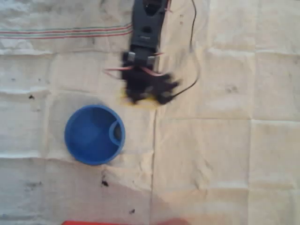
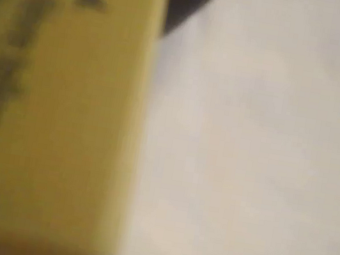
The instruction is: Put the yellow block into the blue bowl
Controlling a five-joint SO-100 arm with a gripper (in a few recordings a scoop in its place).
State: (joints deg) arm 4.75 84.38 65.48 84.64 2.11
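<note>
Closest to the lens in the wrist view is the yellow block [image 2: 53, 109], a blurred pale-yellow face with dark smeared markings that takes up the left side of that view, with pale cloth to its right and a dark wedge at the top edge.

In the overhead view, the near edge of the picture has a thin red strip [image 1: 93, 222]. Farther in, on the left, the blue bowl [image 1: 93, 134] sits upright on the cloth-covered counter [image 1: 225, 159], nothing inside it but its small curved tab by the right rim. Farther again and a little to the right, the gripper [image 1: 145, 93] holds up the block, whose yellow edge [image 1: 143, 101] peeks out beneath the dark fingers, just beyond the bowl's far-right rim and not touching it. The arm [image 1: 147, 28] runs away toward the far edge, with a black cable [image 1: 193, 47] looping on its right.

The arm is motion-blurred, but the jaws are already closed on the block, and the block is lifted off the cloth.

By its look, the block should be light and rigid, with smooth flat faces that could slip. A pinch across its short width, near the middle of its length, seems the safest hold, so it does not swing or tip. The bowl is much wider than the block, so a release over its middle seems forgiving.
</note>
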